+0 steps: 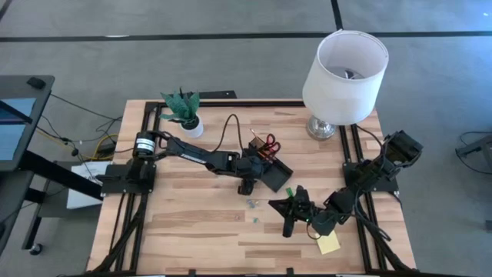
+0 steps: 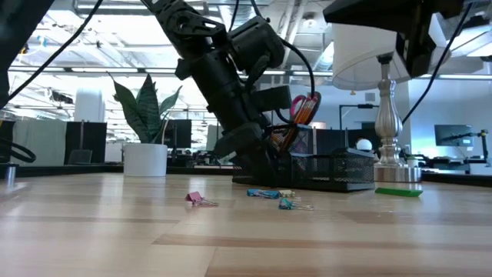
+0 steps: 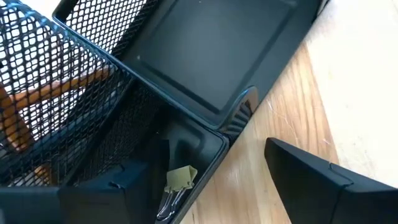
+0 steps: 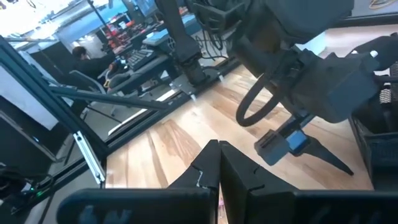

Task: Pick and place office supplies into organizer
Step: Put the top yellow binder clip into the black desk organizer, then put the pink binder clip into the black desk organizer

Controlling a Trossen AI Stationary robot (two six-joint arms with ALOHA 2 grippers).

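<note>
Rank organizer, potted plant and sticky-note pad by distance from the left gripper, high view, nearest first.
1. organizer: right at the open left gripper, on its lamp side.
2. potted plant: back-left part of the table.
3. sticky-note pad: front right, by the right arm.

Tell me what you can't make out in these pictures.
- High view: the left gripper covers part of the organizer, so its compartments are unclear.
- High view: the clips are too small to count.
- Low view: mesh hides what sits in the organizer.
- Left wrist view: the edge crops the orange pencils.
</note>
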